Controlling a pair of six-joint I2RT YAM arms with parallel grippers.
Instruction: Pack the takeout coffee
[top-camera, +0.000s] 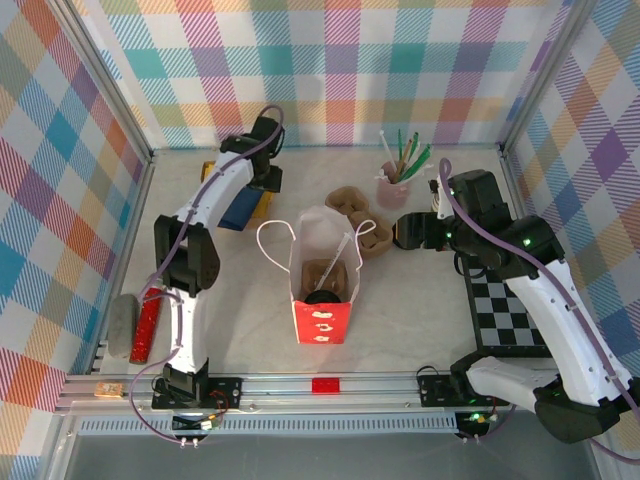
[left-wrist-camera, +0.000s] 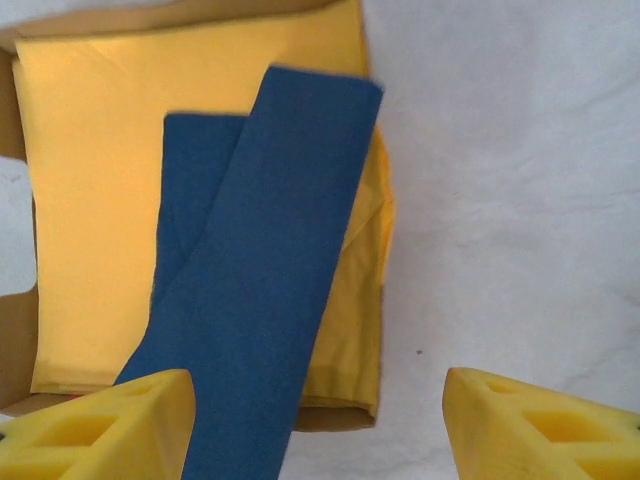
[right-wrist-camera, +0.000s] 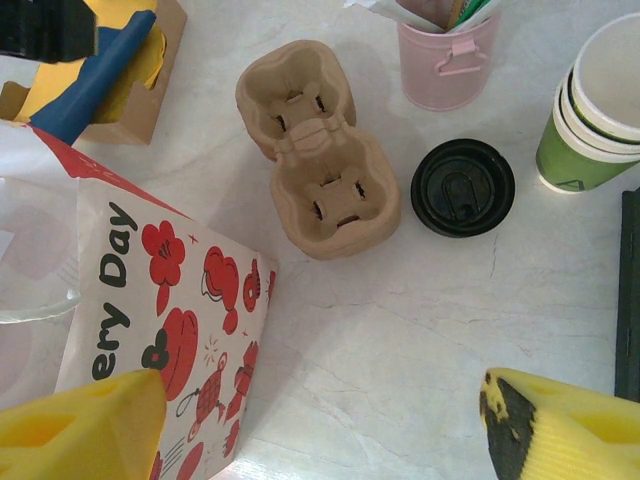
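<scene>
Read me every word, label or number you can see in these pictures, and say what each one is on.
"ery Day": black letters on the white side of the red bag, the start cut off.
White marks on the bag's red front, top view: too small to read.
Raised marks on the black lid: too blurred to read.
No other text is legible.

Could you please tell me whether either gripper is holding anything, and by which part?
Nothing is held. The left gripper stands open above the blue napkin; the right gripper is open above the table.
</scene>
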